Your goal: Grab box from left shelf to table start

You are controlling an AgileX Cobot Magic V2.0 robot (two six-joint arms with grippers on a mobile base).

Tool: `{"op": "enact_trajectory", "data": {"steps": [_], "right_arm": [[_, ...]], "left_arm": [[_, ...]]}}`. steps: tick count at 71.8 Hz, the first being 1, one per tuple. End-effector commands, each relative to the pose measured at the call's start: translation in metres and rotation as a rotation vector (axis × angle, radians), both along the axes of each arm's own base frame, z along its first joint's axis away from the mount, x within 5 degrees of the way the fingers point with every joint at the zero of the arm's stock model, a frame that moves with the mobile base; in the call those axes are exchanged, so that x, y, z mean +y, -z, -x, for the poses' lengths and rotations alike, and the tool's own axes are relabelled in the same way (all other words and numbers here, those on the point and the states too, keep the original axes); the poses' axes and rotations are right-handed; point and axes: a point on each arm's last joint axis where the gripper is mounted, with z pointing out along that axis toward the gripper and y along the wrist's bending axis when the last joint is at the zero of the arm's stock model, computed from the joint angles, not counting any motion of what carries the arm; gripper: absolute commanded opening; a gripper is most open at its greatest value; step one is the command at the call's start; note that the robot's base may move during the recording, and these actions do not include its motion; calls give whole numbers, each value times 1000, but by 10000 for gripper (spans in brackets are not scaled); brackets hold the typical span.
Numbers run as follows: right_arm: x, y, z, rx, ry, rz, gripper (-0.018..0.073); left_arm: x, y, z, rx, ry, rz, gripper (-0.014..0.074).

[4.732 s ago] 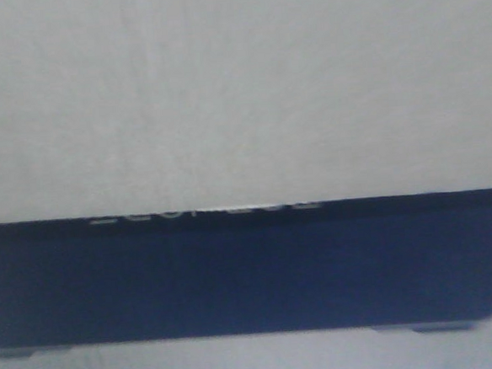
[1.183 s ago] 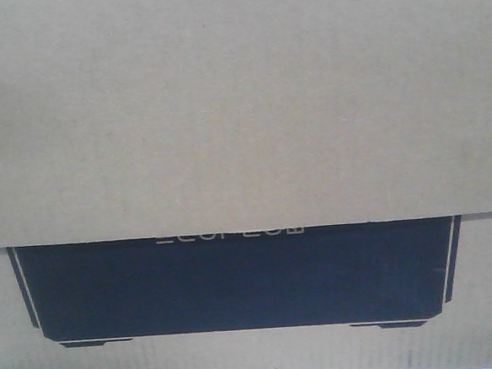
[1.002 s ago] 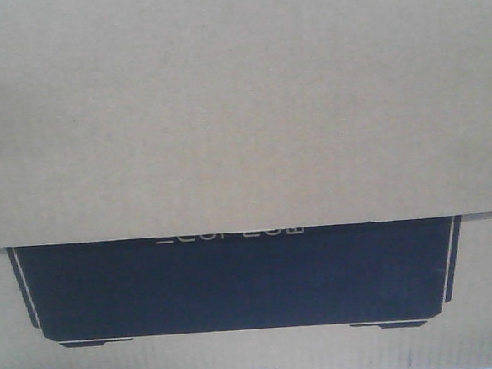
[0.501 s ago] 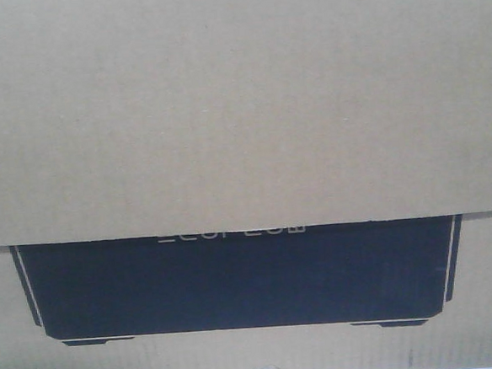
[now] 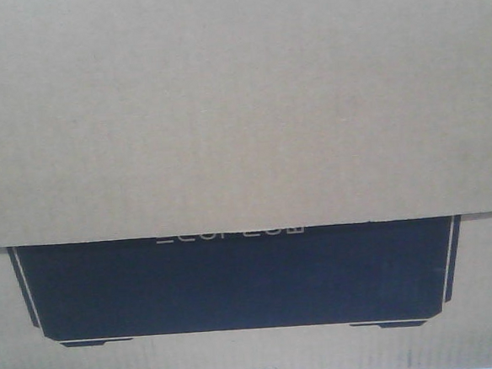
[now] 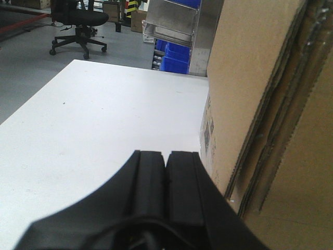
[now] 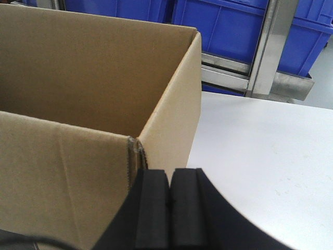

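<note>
In your front view the large brown cardboard box (image 5: pixel 241 109) fills the whole frame, its edges cut off, and the pale lettering (image 5: pixel 229 234) is half covered, not readable.

Looks like a warehouse or stockroom tbh: metal racking (image 7: pixel 270 47) loaded with blue plastic bins (image 7: pixel 229 23), bare grey concrete floor (image 6: pixel 31 67), a black office chair (image 6: pixel 78 21) rolled off to the side, and a white desk (image 6: pixel 104 120).

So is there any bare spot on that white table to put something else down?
Yes: bare white table left of the cardboard box, and more on its right, toward the blue bins. The middle is filled by the box.
</note>
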Motion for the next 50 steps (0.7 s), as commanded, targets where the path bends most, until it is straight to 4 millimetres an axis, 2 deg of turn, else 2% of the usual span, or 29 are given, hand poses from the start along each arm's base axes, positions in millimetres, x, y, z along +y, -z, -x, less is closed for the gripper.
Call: {"op": "enact_trajectory", "data": {"steps": [1,33,50], "right_arm": [[0,-15,0,-103,-8,-6,58],[1,-12,-1,-92,-12,-14,58],[0,23,-12,-17,126,-24,58]], "left_arm": [[0,-9,1,-105,-6,17,-102],[0,-9,1,-105,-6,17,-102],[0,-9,1,-105,-6,17,-102]]}}
